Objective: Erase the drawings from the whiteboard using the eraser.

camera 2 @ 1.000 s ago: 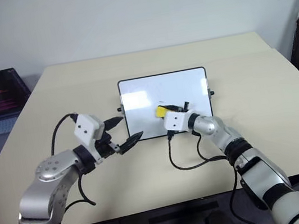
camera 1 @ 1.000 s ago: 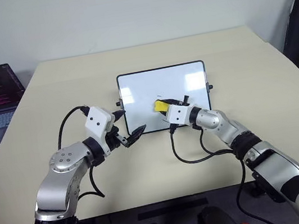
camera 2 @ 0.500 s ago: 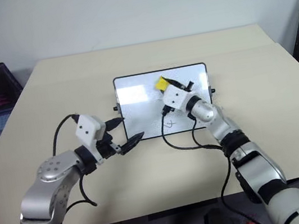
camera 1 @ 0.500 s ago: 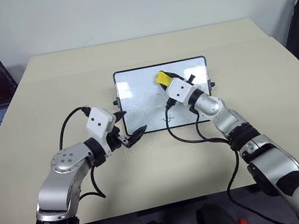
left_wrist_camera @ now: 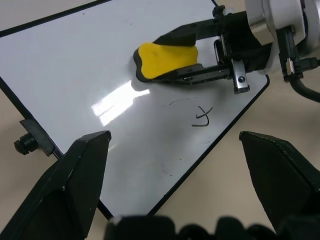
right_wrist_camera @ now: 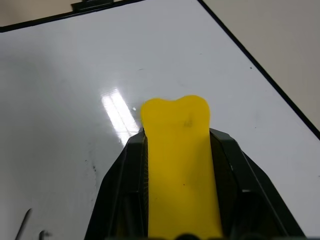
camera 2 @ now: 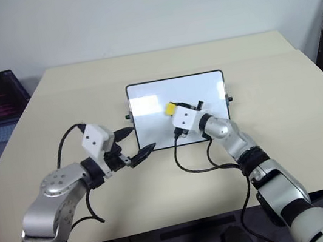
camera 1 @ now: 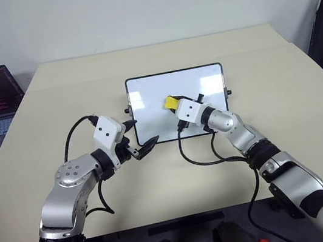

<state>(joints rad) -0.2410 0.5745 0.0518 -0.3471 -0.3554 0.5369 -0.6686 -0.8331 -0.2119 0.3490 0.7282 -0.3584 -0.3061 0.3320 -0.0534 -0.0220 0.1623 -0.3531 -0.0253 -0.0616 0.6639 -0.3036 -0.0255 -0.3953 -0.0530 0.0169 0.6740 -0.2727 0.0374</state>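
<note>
Still on whiteboard [camera 1: 151,92] — one squiggle [left_wrist_camera: 202,116], eraser [camera 1: 172,102].

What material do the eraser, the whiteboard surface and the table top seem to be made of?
Eraser: probably moulded plastic or foam, matte yellow, with a darker layer beneath, perhaps felt.
Whiteboard: a smooth, glossy coated surface, since it shows bright light reflections; its thin black frame looks like plastic.
Table: likely laminate or painted board, a matte, even beige without visible grain.
</note>
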